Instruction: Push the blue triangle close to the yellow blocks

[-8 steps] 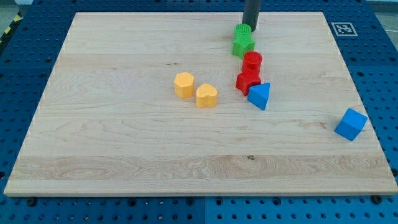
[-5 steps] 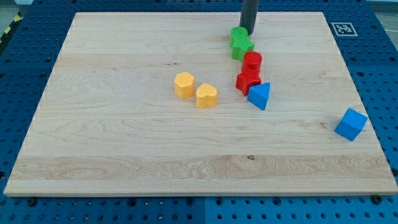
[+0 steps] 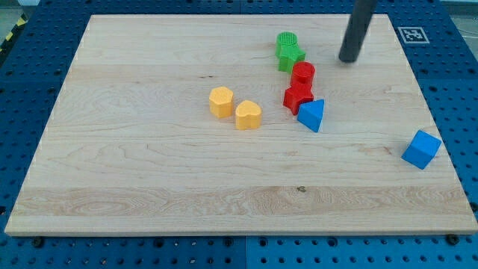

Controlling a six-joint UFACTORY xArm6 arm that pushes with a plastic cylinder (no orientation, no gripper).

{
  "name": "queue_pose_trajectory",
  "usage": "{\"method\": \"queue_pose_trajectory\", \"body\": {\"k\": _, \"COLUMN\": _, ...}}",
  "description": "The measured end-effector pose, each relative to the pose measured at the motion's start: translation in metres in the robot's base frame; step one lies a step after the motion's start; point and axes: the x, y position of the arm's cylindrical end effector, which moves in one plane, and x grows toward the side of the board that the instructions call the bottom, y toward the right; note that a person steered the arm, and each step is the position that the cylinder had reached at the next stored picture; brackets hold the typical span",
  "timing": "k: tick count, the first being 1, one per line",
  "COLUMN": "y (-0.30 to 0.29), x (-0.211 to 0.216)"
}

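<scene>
- And here's my tip (image 3: 348, 60), planted on bare wood near the view's top edge of the wooden board (image 3: 149, 187), touching no block; it's a plain rod, so there is no opening or closing to report.
- To the tip's left at the view's top sit a green cylinder (image 3: 286, 39) and a green star-shaped block (image 3: 290, 56), pressed together.
- Just below them, a red cylinder (image 3: 302, 73) and a second red block (image 3: 297, 97), shape hard to call, continue the column downward.
- The blue triangle (image 3: 312, 114) sits at the foot of that column, touching the lower red block on its right-hand underside.
- The yellow hexagon (image 3: 221, 101) and the yellow heart-like block (image 3: 248, 115) sit side by side to the view's left of the triangle, with a strip of open wood between them and it.
- A blue cube (image 3: 421, 149) sits alone close to the board's right edge.
- Wide open board lies across the whole left and bottom; open wood also shows to the triangle's right, between it and the cube.
</scene>
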Motion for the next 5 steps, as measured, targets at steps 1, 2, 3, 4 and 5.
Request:
{"method": "queue_pose_trajectory", "body": {"k": 1, "y": 0.0, "x": 0.061}}
{"method": "queue_pose_trajectory", "body": {"k": 2, "y": -0.016, "x": 0.087}}
{"method": "queue_pose_trajectory", "body": {"k": 3, "y": -0.037, "x": 0.096}}
{"method": "queue_pose_trajectory", "body": {"k": 4, "y": -0.054, "x": 0.114}}
{"method": "queue_pose_trajectory", "body": {"k": 5, "y": -0.068, "x": 0.133}}
